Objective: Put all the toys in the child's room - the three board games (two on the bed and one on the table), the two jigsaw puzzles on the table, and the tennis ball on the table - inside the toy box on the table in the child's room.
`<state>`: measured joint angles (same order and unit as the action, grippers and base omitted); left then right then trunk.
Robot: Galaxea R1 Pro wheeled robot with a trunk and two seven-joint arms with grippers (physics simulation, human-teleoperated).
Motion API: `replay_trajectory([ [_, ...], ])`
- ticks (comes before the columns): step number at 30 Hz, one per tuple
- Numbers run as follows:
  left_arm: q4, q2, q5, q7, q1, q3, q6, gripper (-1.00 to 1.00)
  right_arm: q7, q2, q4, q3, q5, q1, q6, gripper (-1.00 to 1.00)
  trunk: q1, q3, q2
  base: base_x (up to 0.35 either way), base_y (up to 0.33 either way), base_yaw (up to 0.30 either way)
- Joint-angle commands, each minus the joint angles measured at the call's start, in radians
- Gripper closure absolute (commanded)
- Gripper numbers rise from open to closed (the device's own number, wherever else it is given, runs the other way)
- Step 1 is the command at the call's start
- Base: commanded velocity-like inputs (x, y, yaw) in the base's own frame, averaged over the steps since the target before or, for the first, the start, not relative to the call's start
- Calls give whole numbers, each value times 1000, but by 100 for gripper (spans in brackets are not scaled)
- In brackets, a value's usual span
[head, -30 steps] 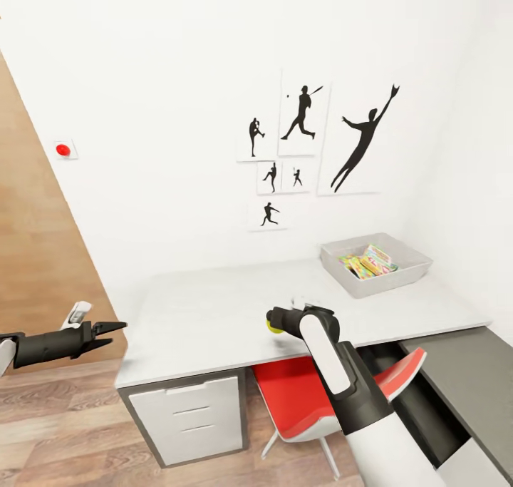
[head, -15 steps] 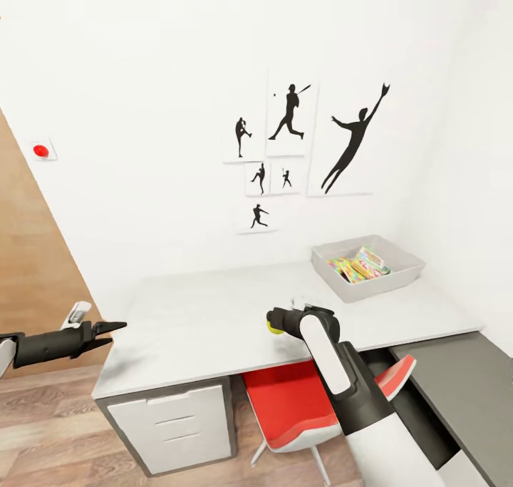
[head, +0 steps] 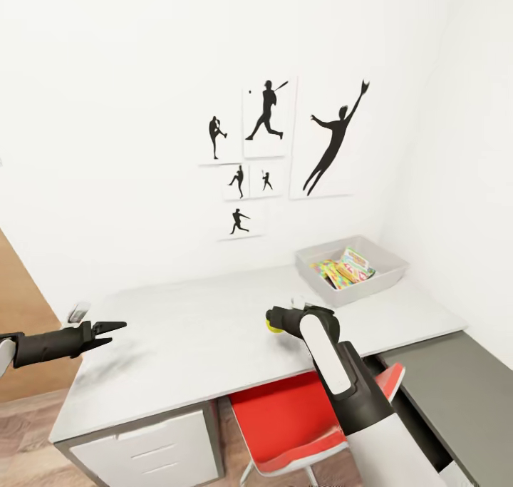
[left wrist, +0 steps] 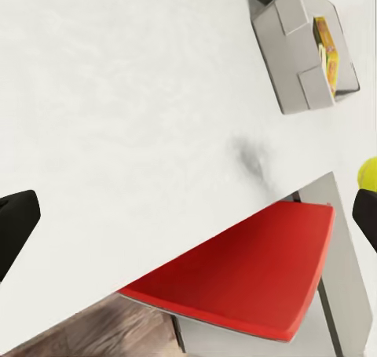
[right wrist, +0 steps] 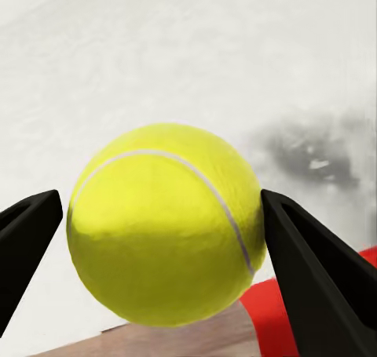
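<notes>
Clamped in the right gripper [head: 273, 322] is the tennis ball [head: 273, 325], seen from the head view as a yellow patch at the gripper's tip, held above the front part of the pale mottled surface [head: 199, 330]. At the far right end of that surface the toy box [head: 385, 262] is set against the wall, with colourful flat boxes [head: 345, 267] lying inside it. Over the left end of the surface the left gripper [head: 107, 330] is held out with its jaws wide open and nothing between them. A red-and-white chair [head: 285, 419] is tucked under the surface, and black silhouette posters [head: 285, 148] are hung on the white wall. From the left wrist view the surface [left wrist: 118, 114] is seen from above, with the toy box [left wrist: 294, 51] at its far end, the red chair seat [left wrist: 251, 278] below its edge, and a sliver of the tennis ball [left wrist: 367, 173] at the frame's border. From the right wrist view the tennis ball [right wrist: 165, 224] is seen gripped between the two dark fingers [right wrist: 318, 271], over the surface [right wrist: 188, 59].
</notes>
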<state>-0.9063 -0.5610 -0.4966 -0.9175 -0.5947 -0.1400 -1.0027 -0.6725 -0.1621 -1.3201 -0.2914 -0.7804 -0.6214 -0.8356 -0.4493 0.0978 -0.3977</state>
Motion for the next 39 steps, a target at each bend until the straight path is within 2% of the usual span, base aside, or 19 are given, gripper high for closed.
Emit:
replay_trajectory([
  [1, 0, 0, 2, -4, -1, -1, -4, -100, -10, 0, -1, -1, -10, -1, -1, 100, -1, 2, -2, 2, 0, -286],
  [7, 0, 0, 2, -4, -1, -1, -3, -100, -10, 0, -1, -3, -10, -1, 0, 100, -1, 2, -2, 74, -47, -231],
  [14, 1, 2, 2, -3, -1, -1, -2, -100, -8, -7, -38, -3, -12, -1, -6, 100, -1, 2, -2, 75, -69, -31],
  [16, 0, 2, 2, -4, -1, 0, -2, -100, -6, -12, -46, -2, -13, -5, -32, 100, -1, 2, -2, 8, -8, -3],
  [17, 0, 2, 1, -4, -1, 0, -2, -100, -6, -12, -53, -1, -12, -15, -69, 100, -1, 2, -2, 4, -4, -1],
  [19, 0, 3, 1, -4, -1, 0, -3, -100, -7, -12, -70, 16, -11, -89, -154, 100, -1, 2, -2, 2, -2, -1],
  [22, 0, 2, 1, -4, -1, -1, -3, -100, -10, -12, -22, 113, -14, -247, -201, 100, -1, 2, -2, 0, 0, 0],
  [24, 0, 2, 1, -4, -1, -1, -3, -100, -12, -12, 105, 184, -17, -369, -212, 100, -1, 2, -2, 0, 0, 0],
  [25, 1, 2, 2, -4, -1, -1, -3, -100, -12, -12, 231, 223, -17, -459, -212, 100, -1, 2, -2, 0, 0, 0],
  [29, 1, 3, 1, -3, -1, 0, -3, -100, -16, -12, 525, 266, -16, -634, -212, 100, -1, 2, -2, 0, 0, 0],
  [30, 1, 3, 2, -3, -1, 0, -3, -100, -15, -10, 578, 274, -16, -665, -211, 100, -1, 2, -2, 0, 0, 0],
  [32, 1, 3, 2, -3, -1, 0, -2, -100, -11, 17, 640, 296, -17, -698, -210, 100, -1, 2, -2, 2, 0, 0],
  [35, 1, 3, 3, -3, -1, 0, -2, -100, -11, 37, 673, 329, -16, -716, -212, 100, -1, 2, -2, 57, -9, 0],
  [39, 1, 3, 2, -3, -1, 0, -2, -100, -15, 43, 683, 336, -6, -718, -212, 100, -1, 2, -2, 60, -40, 0],
])
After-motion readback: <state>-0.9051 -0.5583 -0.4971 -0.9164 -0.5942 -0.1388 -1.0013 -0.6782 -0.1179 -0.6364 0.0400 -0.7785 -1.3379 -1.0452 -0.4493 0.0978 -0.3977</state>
